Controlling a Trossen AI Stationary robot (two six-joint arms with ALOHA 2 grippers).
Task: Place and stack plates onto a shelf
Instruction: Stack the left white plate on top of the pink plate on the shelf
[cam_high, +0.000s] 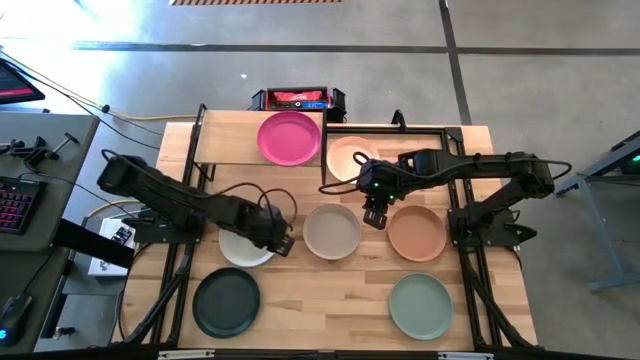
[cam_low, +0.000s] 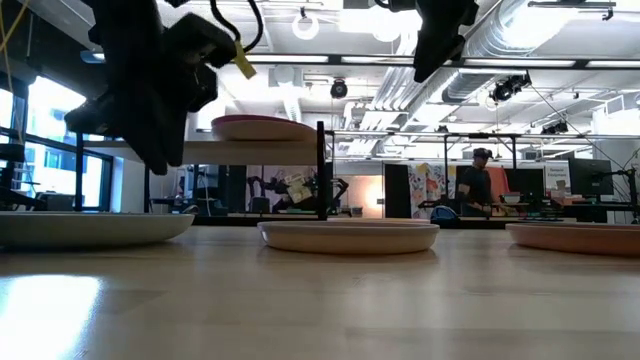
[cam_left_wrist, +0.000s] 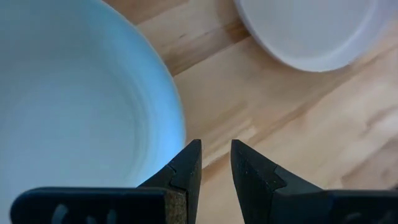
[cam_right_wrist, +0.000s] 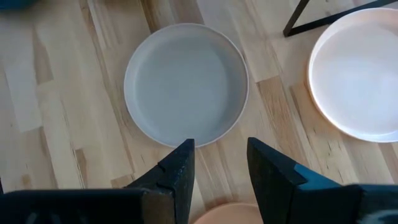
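L to R across table, high view.

L gripper (cam_high: 283, 243) sat low at the right rim of the off-white plate (cam_high: 243, 246). Wrist view showed its fingers (cam_left_wrist: 186, 171) slightly apart w/ nothing between them, just beside the rim, not over it. No grip yet.

Dark green plate (cam_high: 226, 302) lay on the tabletop (cam_high: 330, 300) nearer the front edge, untouched.

Shelf (cam_high: 225, 138) stood at the back left; magenta plate (cam_high: 290, 138) already on its right half, left half bare. Two plates stacked up there as far as visible.

Beige plate (cam_high: 332, 231) at table centre. Peach plate (cam_high: 350, 158) lay behind it, inside a black frame (cam_high: 440, 127) next to the shelf; whether that frame counts as shelf, can't tell.

R gripper (cam_high: 375, 212) hovered above the gap between beige and terracotta plate (cam_high: 417, 232). Jaws apart, empty; beige plate ahead of the tips in its wrist view, terracotta rim just under them.

Sage green plate (cam_high: 421, 306) front right, untouched. Pink plate under the magenta one.

Judgement: early in task; step in hand = L arm's approach to pick the off-white plate. Next move prob. needs the L fingers to straddle the rim, one inside and one outside, close, lift clear w/o dragging it into the beige plate, then carry to the shelf's free left half. R arm looked to be waiting or lining up on beige.
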